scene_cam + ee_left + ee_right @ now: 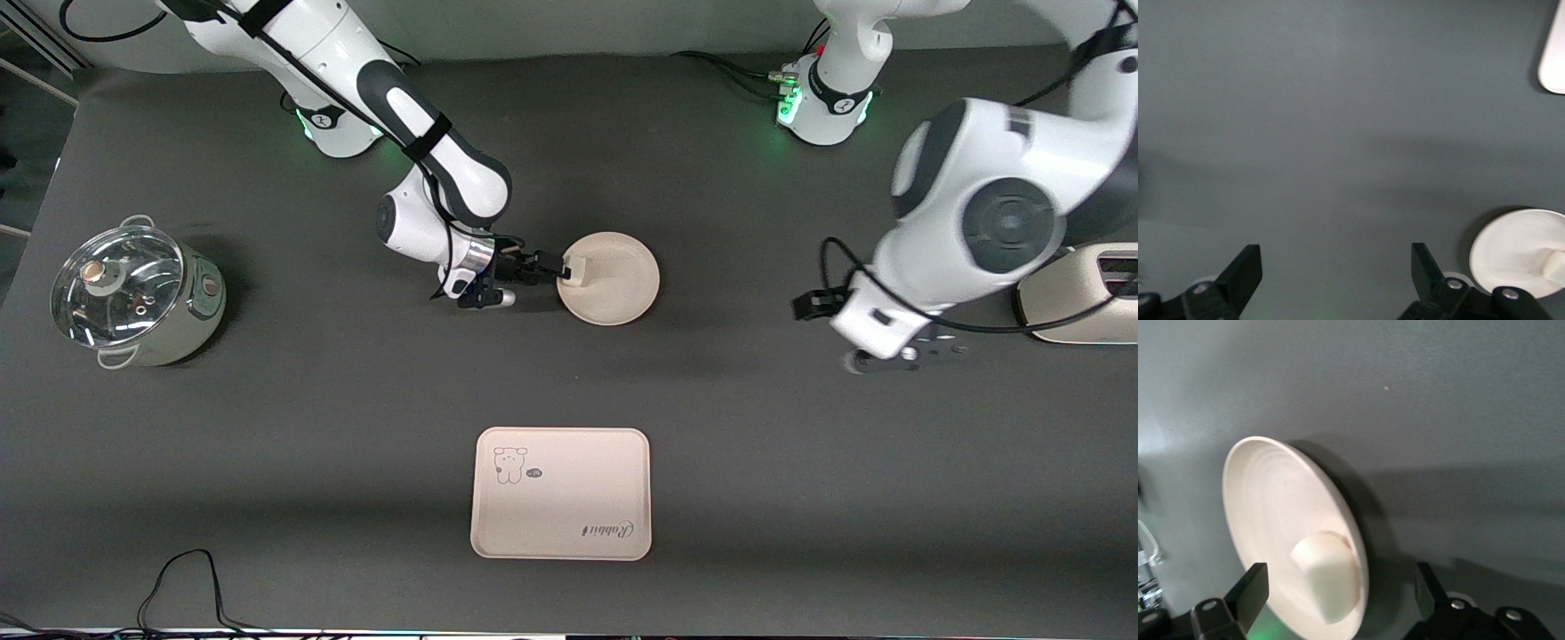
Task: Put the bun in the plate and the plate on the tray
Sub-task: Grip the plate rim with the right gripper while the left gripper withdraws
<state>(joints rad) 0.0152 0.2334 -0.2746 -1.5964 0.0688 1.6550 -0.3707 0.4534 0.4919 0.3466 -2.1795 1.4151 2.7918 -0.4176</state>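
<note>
The round cream plate [622, 286] lies on the dark table, farther from the front camera than the tray [560, 493]. The small white bun [578, 267] lies in the plate against the rim toward the right arm's end. My right gripper [553, 266] is at that rim, open. In the right wrist view its jaws [1341, 580] stand wide on either side of the bun [1328, 577] and the plate's edge [1271, 500], gripping nothing. My left gripper [933, 348] moves open and empty over bare table. The left wrist view [1335, 257] shows the plate [1511, 250] off to one side.
A cream pot with a glass lid [133, 298] stands at the right arm's end. A cream appliance [1089, 298] stands at the left arm's end, beside the left arm. A corner of the tray [1555, 57] shows in the left wrist view. A cable [187, 578] lies by the front edge.
</note>
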